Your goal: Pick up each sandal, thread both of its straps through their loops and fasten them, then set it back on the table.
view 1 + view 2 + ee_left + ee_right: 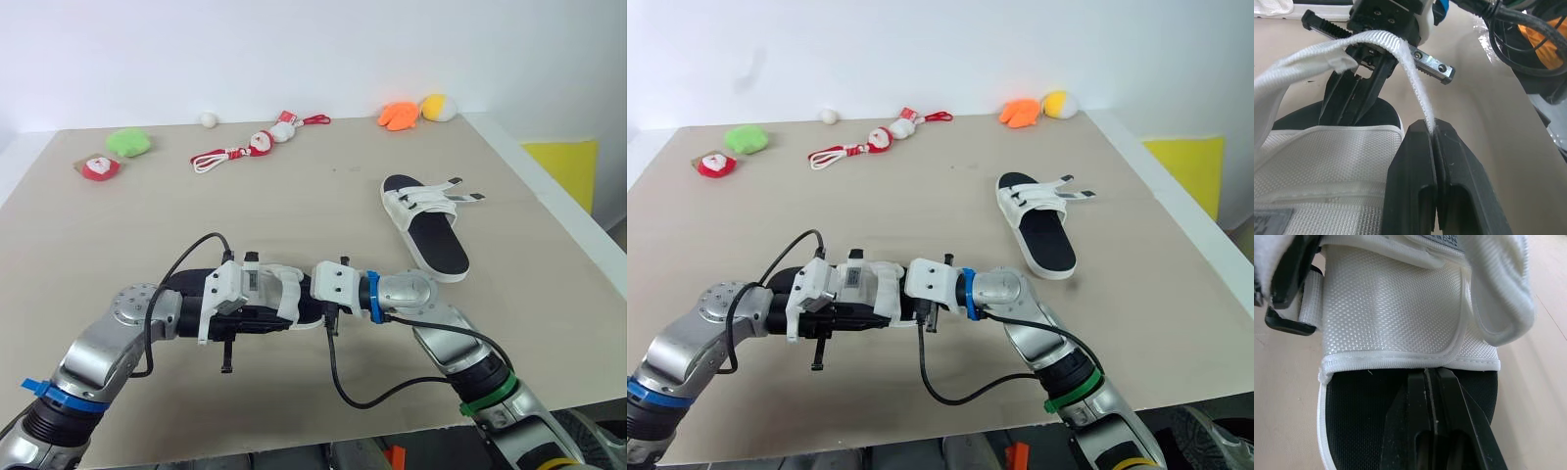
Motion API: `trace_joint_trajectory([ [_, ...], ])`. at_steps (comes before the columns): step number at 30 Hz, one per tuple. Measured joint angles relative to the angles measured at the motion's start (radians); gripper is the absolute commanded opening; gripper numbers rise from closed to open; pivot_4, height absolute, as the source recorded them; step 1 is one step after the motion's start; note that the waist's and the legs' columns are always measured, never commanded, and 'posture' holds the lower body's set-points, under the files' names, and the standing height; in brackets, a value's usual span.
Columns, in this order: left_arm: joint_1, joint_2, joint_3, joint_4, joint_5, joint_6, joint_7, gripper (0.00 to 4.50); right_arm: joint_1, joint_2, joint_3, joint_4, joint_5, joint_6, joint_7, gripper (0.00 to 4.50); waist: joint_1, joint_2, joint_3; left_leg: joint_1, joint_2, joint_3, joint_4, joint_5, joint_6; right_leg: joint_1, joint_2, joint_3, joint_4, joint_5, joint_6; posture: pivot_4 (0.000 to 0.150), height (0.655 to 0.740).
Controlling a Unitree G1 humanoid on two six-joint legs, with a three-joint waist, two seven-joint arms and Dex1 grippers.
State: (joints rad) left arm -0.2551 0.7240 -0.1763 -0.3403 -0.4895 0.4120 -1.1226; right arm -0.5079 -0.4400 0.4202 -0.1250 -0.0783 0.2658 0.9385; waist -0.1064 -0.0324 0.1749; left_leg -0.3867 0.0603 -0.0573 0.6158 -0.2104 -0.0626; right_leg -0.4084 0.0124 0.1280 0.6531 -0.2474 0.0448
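Beige table [118,235], white wall behind. Held sandal [269,294] near centre, between both grippers. Left gripper [1432,128] closed, pinching white strap [1400,54]. Right gripper [1429,374] closed at upper's hem. Step looks like strap threading; next likely needs strap tip fed through, pressed down. Left wrist view makes pinch plain; head views give layout. Second sandal [426,223] far right, straps loose.

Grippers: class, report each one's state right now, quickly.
Left gripper: shut on the white strap.
Right gripper: shut, tips at the sandal; whether it grips cannot be told.
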Motion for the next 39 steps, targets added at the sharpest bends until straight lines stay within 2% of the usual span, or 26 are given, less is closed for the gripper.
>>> trace_joint_trajectory([
  [5, 0.009, 0.011, -0.029, 0.020, 0.090, -0.120, -0.005, 0.06, 0.001, -0.001, 0.001, 0.002, 0.000, 0.000, -0.001, 0.00, 0.000, 0.000, 0.000, 0.001, 0.000, 0.000, 0.000, 0.000, 0.001, 0.001, 0.000, 0.000, 0.000, 0.000, 0.000, 0.150, 0.7400],
  [9, 0.008, -0.004, -0.022, 0.037, 0.090, -0.136, 0.008, 0.06, 0.002, -0.001, 0.000, 0.002, -0.002, 0.002, -0.003, 0.00, 0.001, 0.000, 0.000, 0.001, 0.000, 0.000, 0.002, 0.000, 0.001, 0.001, 0.000, 0.000, 0.000, 0.001, 0.001, 0.150, 0.7400],
  [12, 0.010, -0.005, -0.010, 0.020, 0.052, -0.080, 0.012, 0.89, 0.002, -0.002, 0.000, 0.001, -0.002, 0.003, -0.003, 0.00, 0.001, 0.000, 0.000, 0.001, 0.000, 0.000, 0.002, 0.000, 0.001, 0.001, 0.000, 0.000, 0.000, 0.001, 0.001, 0.150, 0.7400],
  [13, 0.017, -0.003, -0.002, 0.000, 0.024, -0.043, 0.011, 1.44, 0.003, -0.002, 0.000, 0.000, -0.002, 0.003, -0.002, 0.00, 0.001, 0.000, 0.000, 0.001, 0.000, 0.000, 0.001, 0.000, 0.001, 0.001, 0.000, 0.000, 0.000, 0.001, 0.001, 0.150, 0.7400],
  [14, 0.019, -0.001, -0.001, -0.007, 0.014, -0.032, 0.010, 1.78, 0.003, -0.002, 0.000, 0.000, -0.001, 0.003, -0.001, 0.00, 0.001, 0.000, 0.000, 0.001, 0.000, 0.000, 0.001, 0.000, 0.001, 0.001, 0.000, 0.000, 0.000, 0.001, 0.001, 0.150, 0.7400],
  [15, 0.025, 0.000, 0.009, -0.024, -0.007, -0.006, 0.012, 2.33, 0.003, -0.002, 0.000, -0.001, -0.001, 0.003, -0.001, 0.00, 0.001, 0.000, 0.000, 0.001, 0.000, 0.000, 0.001, 0.000, 0.001, 0.001, 0.000, 0.000, 0.000, 0.001, 0.001, 0.150, 0.7400],
  [17, 0.033, 0.001, 0.031, -0.050, -0.038, 0.033, 0.026, 3.16, 0.003, -0.002, 0.000, 0.000, -0.001, 0.003, -0.001, 0.00, 0.001, 0.000, 0.000, 0.001, 0.000, 0.000, 0.001, 0.000, 0.001, 0.001, 0.000, 0.000, 0.000, 0.001, 0.001, 0.150, 0.7400],
  [18, 0.037, 0.003, 0.044, -0.065, -0.048, 0.052, 0.035, 3.66, 0.003, -0.002, 0.000, 0.000, -0.001, 0.004, -0.002, 0.00, 0.001, 0.000, 0.000, 0.001, 0.000, 0.000, 0.001, 0.000, 0.001, 0.001, 0.000, 0.000, 0.000, 0.001, 0.001, 0.150, 0.7400],
  [19, 0.047, 0.007, 0.062, -0.082, -0.064, 0.073, 0.049, 4.35, 0.003, -0.002, 0.000, -0.001, -0.001, 0.005, -0.002, 0.00, 0.001, 0.000, 0.000, 0.001, 0.000, 0.000, 0.001, 0.000, 0.001, 0.001, 0.000, 0.000, 0.000, 0.001, 0.001, 0.150, 0.7400],
  [25, 0.119, 0.048, 0.175, -0.152, -0.138, 0.150, 0.093, 4.35, 0.008, -0.004, -0.002, -0.009, -0.001, 0.007, -0.001, 0.00, 0.001, 0.000, 0.000, 0.000, 0.000, 0.000, 0.001, 0.000, 0.001, 0.000, 0.000, 0.000, 0.000, 0.000, 0.000, 0.150, 0.7400],
  [30, 0.294, 0.127, 0.335, -0.218, -0.236, 0.226, 0.097, 4.35, 0.020, -0.006, -0.003, -0.019, -0.001, 0.007, -0.001, 0.00, 0.002, 0.000, 0.000, 0.000, 0.000, 0.000, 0.001, -0.001, -0.001, 0.000, -0.001, 0.000, 0.000, -0.001, -0.002, 0.150, 0.7400],
  [34, 0.378, 0.134, 0.347, -0.240, -0.246, 0.227, 0.092, 4.35, 0.019, -0.006, -0.003, -0.018, -0.001, 0.008, -0.001, 0.00, 0.003, 0.000, 0.000, 0.000, 0.000, 0.001, 0.001, -0.002, -0.002, 0.000, -0.001, 0.000, 0.000, -0.001, -0.002, 0.150, 0.7400],
  [39, 0.421, 0.100, 0.260, -0.239, -0.208, 0.223, 0.129, 4.35, 0.016, -0.005, -0.004, -0.014, 0.000, 0.007, -0.001, 0.00, 0.005, -0.001, 0.001, -0.001, 0.000, 0.001, 0.001, -0.002, -0.002, -0.001, -0.001, 0.000, 0.000, -0.001, -0.002, 0.150, 0.7400],
])
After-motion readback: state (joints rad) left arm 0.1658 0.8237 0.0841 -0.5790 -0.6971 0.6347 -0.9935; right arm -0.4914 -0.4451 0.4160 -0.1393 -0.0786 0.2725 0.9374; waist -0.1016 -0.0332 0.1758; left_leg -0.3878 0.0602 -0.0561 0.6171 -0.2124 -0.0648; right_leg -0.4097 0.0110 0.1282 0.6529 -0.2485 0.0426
